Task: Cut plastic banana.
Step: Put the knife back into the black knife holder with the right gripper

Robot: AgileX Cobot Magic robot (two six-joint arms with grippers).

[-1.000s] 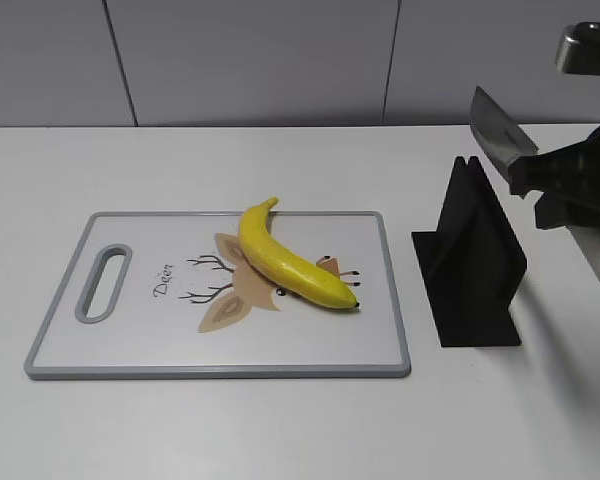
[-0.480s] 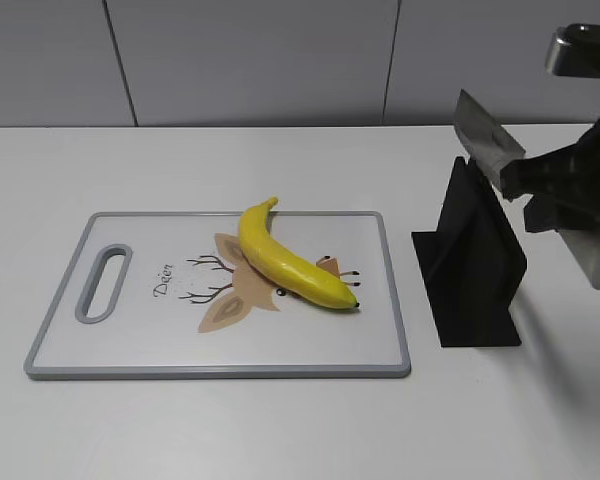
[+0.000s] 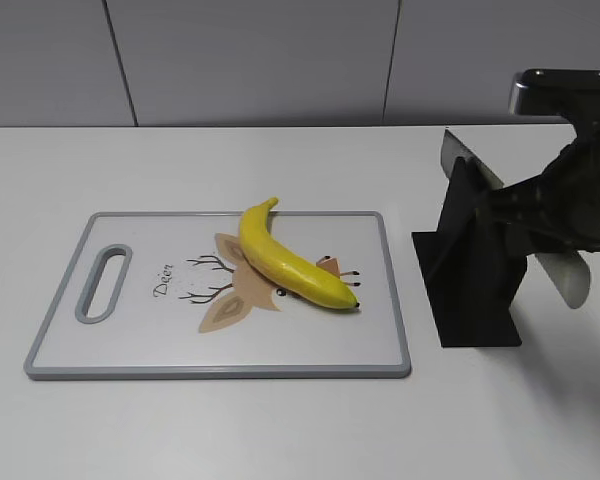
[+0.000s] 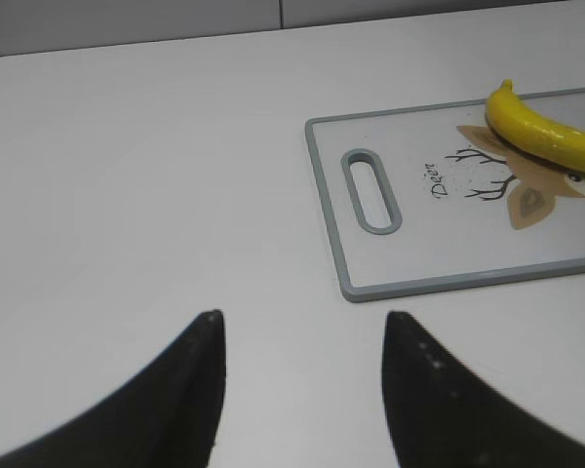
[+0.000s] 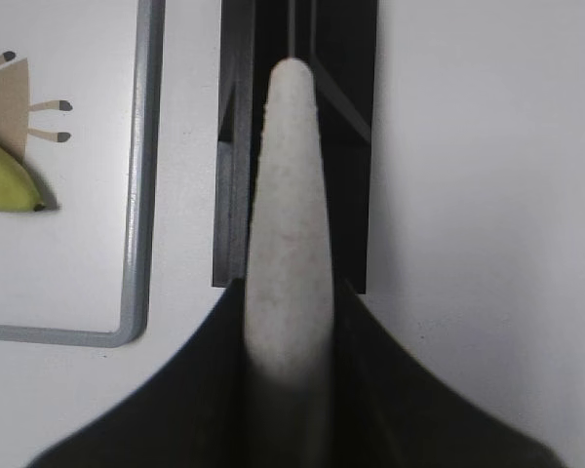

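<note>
Robot lab bench, bare white table [image 3: 280, 430], grey panelled wall [image 3: 250, 60]

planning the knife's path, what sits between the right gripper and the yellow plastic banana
In the exterior view, the black slotted knife stand and bare board edge lie between the right gripper holding the knife and the yellow plastic banana.

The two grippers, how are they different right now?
The right gripper is shut on a knife, while the left gripper is open and holds nothing. The right gripper hangs over the black knife stand; the left gripper hovers over bare table, left of the cutting board. Both have dark fingers.
</note>
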